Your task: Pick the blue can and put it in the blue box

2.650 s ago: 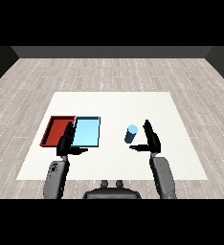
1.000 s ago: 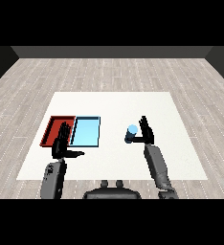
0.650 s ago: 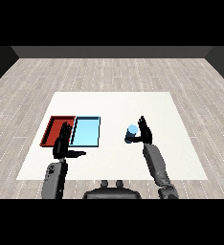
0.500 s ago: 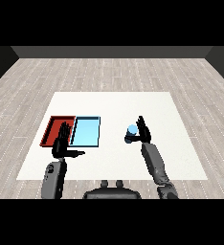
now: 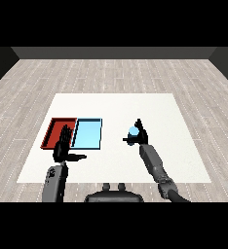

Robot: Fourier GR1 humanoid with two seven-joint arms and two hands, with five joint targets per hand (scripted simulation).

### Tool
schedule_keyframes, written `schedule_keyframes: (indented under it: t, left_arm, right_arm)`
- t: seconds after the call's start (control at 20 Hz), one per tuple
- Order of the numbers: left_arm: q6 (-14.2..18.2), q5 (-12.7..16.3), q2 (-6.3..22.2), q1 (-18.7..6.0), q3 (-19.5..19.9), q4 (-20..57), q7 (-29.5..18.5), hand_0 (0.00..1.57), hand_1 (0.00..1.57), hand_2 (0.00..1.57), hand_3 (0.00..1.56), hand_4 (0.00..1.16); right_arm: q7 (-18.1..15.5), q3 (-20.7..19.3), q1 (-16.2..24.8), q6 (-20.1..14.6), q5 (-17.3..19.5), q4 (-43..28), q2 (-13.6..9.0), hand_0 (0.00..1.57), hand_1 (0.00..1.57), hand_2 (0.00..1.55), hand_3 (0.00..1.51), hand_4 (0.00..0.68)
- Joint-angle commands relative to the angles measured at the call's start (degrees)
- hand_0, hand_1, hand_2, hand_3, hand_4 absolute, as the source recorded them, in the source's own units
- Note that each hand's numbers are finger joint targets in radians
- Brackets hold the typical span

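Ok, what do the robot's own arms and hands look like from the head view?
Both forearms are grey, rounded segments coming in from the lower corners. Each ends in a black hand with slim fingers and a thumb: the left hand and the right hand. No sleeves are visible.

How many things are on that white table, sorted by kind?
Flat rectangular trays: 2, one red tray and one light blue tray, side by side.
Cans: 1, a small blue can at the right hand.
Total: 3 things.
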Motion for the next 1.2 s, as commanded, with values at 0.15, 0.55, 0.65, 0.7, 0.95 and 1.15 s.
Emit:
schedule_keyframes:
  t: [0.15,0.55,0.65,0.7,0.95,1.15]
  left_arm:
    - [2.27,-0.7,-1.52,0.07,-1.3,-2.91,2.95,0.0,0.0,0.0,0.0,0.0]
    - [0.18,0.41,-0.11,-0.9,0.28,-0.03,0.95,0.0,0.0,0.0,0.0,0.0]
    - [-0.65,-0.33,0.0,-1.18,0.39,3.18,-2.47,0.0,0.0,0.0,0.0,0.0]
    - [1.46,-0.33,-0.95,-3.59,0.0,2.18,0.46,0.0,0.0,0.0,0.0,0.0]
    - [3.14,-4.23,-3.03,-1.06,-2.84,3.27,-2.52,0.0,0.0,0.0,0.0,0.0]
    - [1.99,-3.89,-1.32,-0.91,-3.31,0.19,1.23,0.0,0.0,0.0,0.0,0.0]
  right_arm:
    - [-1.58,-2.26,-2.45,-4.25,-0.37,3.39,0.02,0.0,0.0,0.15,0.22,0.0]
    - [1.7,1.57,-3.11,-10.02,0.84,1.53,-2.26,1.54,1.54,1.5,1.46,0.596]
    - [5.5,3.91,1.73,-10.21,1.59,-6.97,-2.61,1.53,1.53,1.49,1.45,0.597]
    - [3.15,3.73,-3.4,-13.18,1.85,-0.4,0.15,1.51,1.51,1.48,1.45,0.597]
    - [13.23,11.51,-1.35,-17.26,1.91,-15.07,0.18,1.48,1.48,1.47,1.44,0.619]
    - [8.51,14.59,-1.97,-17.79,2.07,-18.64,0.19,1.5,1.5,1.49,1.45,0.635]
